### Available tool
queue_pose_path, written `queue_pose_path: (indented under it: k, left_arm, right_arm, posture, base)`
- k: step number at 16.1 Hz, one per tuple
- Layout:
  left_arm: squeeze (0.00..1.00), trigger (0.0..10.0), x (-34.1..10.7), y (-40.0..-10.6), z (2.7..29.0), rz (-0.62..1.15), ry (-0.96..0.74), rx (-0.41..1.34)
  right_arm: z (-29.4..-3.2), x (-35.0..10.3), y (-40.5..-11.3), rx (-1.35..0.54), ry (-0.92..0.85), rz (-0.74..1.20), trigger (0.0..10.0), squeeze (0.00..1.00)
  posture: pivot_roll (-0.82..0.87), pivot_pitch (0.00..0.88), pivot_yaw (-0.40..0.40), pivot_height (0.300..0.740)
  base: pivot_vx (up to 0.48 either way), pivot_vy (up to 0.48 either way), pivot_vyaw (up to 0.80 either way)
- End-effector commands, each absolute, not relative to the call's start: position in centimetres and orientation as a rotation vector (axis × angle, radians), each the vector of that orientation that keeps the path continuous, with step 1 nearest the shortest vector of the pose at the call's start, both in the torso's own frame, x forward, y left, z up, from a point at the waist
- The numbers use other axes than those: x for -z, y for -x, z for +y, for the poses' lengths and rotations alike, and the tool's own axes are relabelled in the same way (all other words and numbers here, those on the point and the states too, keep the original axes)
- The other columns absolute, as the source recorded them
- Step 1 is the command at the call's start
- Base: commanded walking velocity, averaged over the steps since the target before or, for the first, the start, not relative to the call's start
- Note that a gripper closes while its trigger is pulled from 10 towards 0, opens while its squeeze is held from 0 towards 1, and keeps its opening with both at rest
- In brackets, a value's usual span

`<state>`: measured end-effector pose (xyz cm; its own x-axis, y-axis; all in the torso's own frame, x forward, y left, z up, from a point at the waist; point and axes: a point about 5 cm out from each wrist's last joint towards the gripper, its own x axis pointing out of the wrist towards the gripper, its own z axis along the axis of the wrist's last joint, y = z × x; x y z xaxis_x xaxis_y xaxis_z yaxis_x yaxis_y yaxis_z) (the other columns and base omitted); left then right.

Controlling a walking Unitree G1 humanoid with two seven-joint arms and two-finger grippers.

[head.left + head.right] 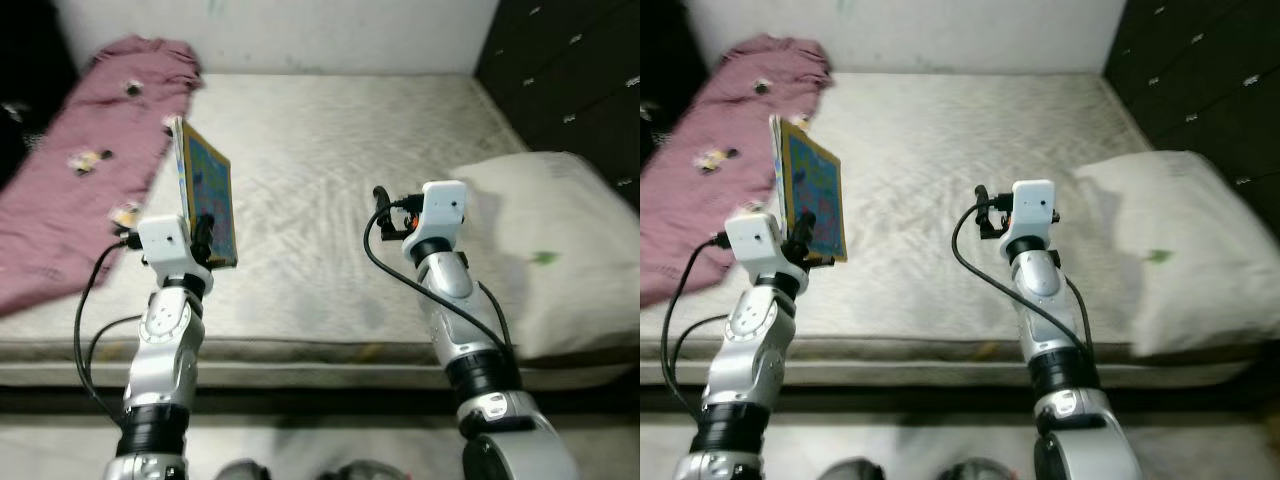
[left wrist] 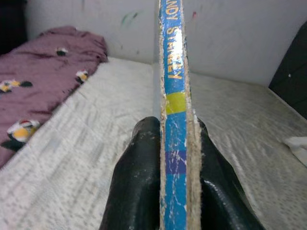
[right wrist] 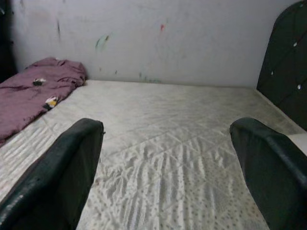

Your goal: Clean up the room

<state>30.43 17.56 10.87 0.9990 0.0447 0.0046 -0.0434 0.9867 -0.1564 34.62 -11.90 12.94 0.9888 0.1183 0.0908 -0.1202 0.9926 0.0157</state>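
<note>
Book (image 1: 207,190): thin, hard-backed, brightly coloured cover, blue spine with yellow lettering and frayed board edges. Held off the mattress (image 1: 330,180) at the left of the scene, above its near-left part. Stands on edge, roughly upright, long axis rising from the gripper and leaning slightly to the far left; printed cover faces right, toward the other arm. In the left wrist view the spine (image 2: 174,120) faces the camera and runs straight up between the two fingers.

Left gripper (image 1: 203,238): pinches the book at its lower near edge, one black finger (image 2: 136,182) pressed flat on each cover, the book projecting well beyond the fingertips.

Right gripper (image 3: 168,167): raised over the near middle of the mattress, well apart from the book, to its right; fingers spread wide with nothing between them, bare mattress beyond.

Mattress: pale, quilted, no sheet.

Blanket (image 1: 90,150): maroon with small printed figures, crumpled along the far-left edge of the mattress, just left of the book.

Pillow (image 1: 545,260): white, at the near right.

Headboard (image 1: 570,80): dark, at the far right.
</note>
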Motion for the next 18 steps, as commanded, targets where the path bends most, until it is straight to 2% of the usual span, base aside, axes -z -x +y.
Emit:
queue_pose_path:
  k: [1,3,10,15,18]
  left_arm:
    - [0.00,10.0,-12.18,-30.80,17.56,-0.063,0.151,-0.037]
    - [0.00,10.0,-12.19,-30.80,17.59,-0.064,0.145,-0.042]
    - [0.00,10.0,-12.48,-30.46,17.75,-0.106,0.151,-0.003]
    - [0.00,10.0,-12.54,-30.51,17.59,-0.112,0.155,0.017]
    - [0.00,10.0,-12.56,-30.53,17.53,-0.115,0.159,0.023]
  right_arm:
    - [-11.77,-13.27,-34.72,-0.125,-0.014,-0.099,10.0,0.00]
    - [-11.77,-13.24,-34.72,-0.125,-0.012,-0.098,10.0,0.00]
    - [-11.90,-12.99,-34.67,-0.120,-0.006,-0.093,10.0,0.00]
    - [-12.14,-12.92,-34.74,-0.104,-0.006,-0.088,10.0,0.00]
    - [-12.13,-12.89,-34.75,-0.104,-0.001,-0.087,10.0,0.00]
  posture:
    - [-0.04,0.000,-0.008,0.740]
    - [-0.04,0.000,-0.008,0.740]
    - [-0.04,0.000,-0.010,0.740]
    - [-0.04,0.000,-0.008,0.740]
    - [-0.04,0.000,-0.008,0.740]
  base:
    - [0.000,-0.292,0.00]
    - [0.000,-0.270,0.00]
    - [0.000,0.000,0.00]
    - [0.298,0.000,0.00]
    - [0.334,0.000,-0.45]
